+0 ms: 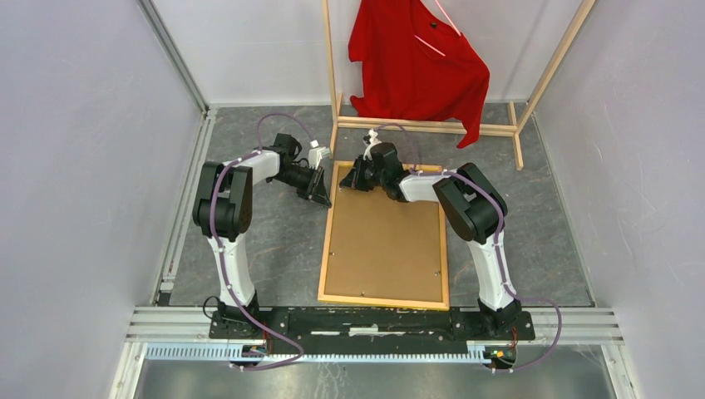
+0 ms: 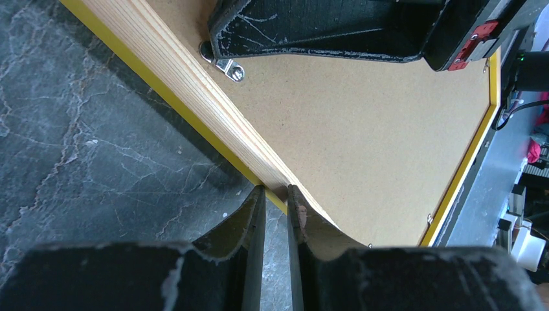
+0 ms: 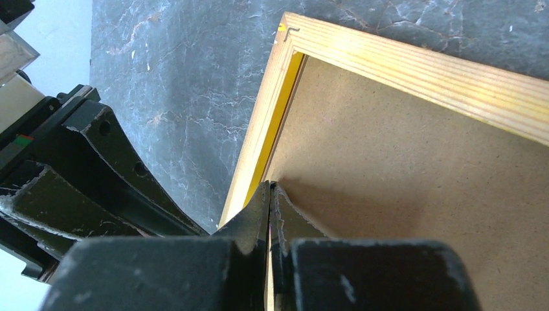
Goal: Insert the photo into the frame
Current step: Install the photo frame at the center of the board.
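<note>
The frame (image 1: 326,249) lies face down on the table, light wood back up, with yellow showing at its edges. A plain brown backing board (image 1: 387,245) fills it. The photo is hidden. My left gripper (image 1: 320,189) is at the frame's left rail near the far corner. In the left wrist view (image 2: 276,189) its jaws stand a narrow gap apart, with the tips over the rail's outer edge (image 2: 194,84), pinching it. My right gripper (image 1: 349,179) is shut, and its tips (image 3: 270,186) rest where the board (image 3: 401,175) meets the left rail.
A wooden clothes rack with a red shirt (image 1: 416,62) stands just behind the frame, and its base bar (image 1: 424,126) lies close to the frame's far edge. Grey walls close in on both sides. A small metal tab (image 2: 231,67) sits on the board beside the rail.
</note>
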Available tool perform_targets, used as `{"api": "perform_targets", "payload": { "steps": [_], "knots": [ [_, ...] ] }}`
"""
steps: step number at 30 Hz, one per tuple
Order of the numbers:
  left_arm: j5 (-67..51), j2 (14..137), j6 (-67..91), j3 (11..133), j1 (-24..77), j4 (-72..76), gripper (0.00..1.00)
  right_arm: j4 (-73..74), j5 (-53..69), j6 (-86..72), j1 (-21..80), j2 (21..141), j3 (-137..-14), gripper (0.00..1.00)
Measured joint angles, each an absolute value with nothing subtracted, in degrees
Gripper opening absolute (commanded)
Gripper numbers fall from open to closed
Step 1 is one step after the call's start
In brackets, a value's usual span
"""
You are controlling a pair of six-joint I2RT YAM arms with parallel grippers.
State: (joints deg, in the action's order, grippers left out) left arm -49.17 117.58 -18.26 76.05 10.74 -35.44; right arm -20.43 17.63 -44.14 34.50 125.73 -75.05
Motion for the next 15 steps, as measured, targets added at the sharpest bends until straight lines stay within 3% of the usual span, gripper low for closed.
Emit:
{"api": "perform_targets", "payload": {
  "steps": [15],
  "knots": [
    [-49.2,117.6,-18.3,76.1,10.7,-35.5,0.24,-20.5,19.7,-46.5,34.5,125.7,-74.9,0.0]
  ]
}}
